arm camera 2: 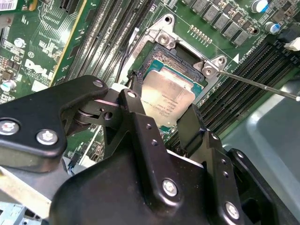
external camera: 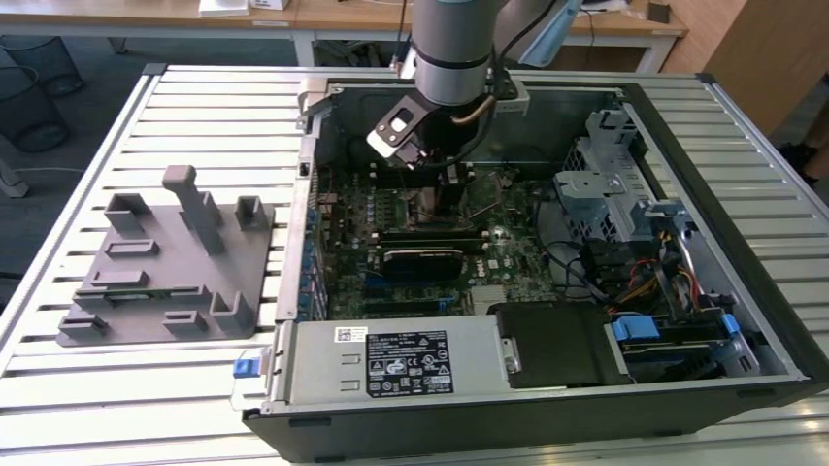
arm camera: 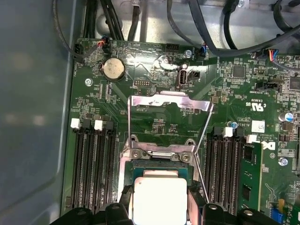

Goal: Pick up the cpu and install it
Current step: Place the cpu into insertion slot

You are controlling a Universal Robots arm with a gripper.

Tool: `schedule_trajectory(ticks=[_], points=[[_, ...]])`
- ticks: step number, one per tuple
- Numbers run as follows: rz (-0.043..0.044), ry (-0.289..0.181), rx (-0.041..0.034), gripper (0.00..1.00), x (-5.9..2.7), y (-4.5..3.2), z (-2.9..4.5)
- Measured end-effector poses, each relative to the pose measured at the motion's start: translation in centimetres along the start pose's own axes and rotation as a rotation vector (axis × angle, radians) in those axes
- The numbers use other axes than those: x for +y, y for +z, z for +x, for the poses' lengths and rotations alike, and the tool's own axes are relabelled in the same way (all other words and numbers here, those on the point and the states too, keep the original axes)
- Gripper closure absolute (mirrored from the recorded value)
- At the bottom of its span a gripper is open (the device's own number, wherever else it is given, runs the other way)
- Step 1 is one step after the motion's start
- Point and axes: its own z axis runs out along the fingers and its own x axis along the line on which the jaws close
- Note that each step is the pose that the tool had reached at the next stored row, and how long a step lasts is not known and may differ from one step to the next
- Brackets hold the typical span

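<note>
Where the grey robot arm dips into the big open black computer box, its black gripper hangs low over the green circuit board. The box lies on a table of pale metal slats. A grey plastic tray with little posts sits beside the box, toward the exterior view's left.

In the second wrist view, two black fingers press against two sides of the small flat square cpu with a shiny silver top, so the gripper is clamped on it. The cpu is right over the dark square socket with a metal frame. I cannot tell if it sits all the way down in it.

In the first wrist view, the socket's silver metal flap is swung open, away from the cpu. A thin metal lever sticks out to one side. Long black memory slots run along both sides of the socket. A round silver battery sits well apart from it.
</note>
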Motion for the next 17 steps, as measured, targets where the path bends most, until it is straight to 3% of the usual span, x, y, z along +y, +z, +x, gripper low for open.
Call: schedule_trajectory(ticks=[17], points=[[0.0003,0.02,-0.0006,0.46,-0.21,1.12,0.03]])
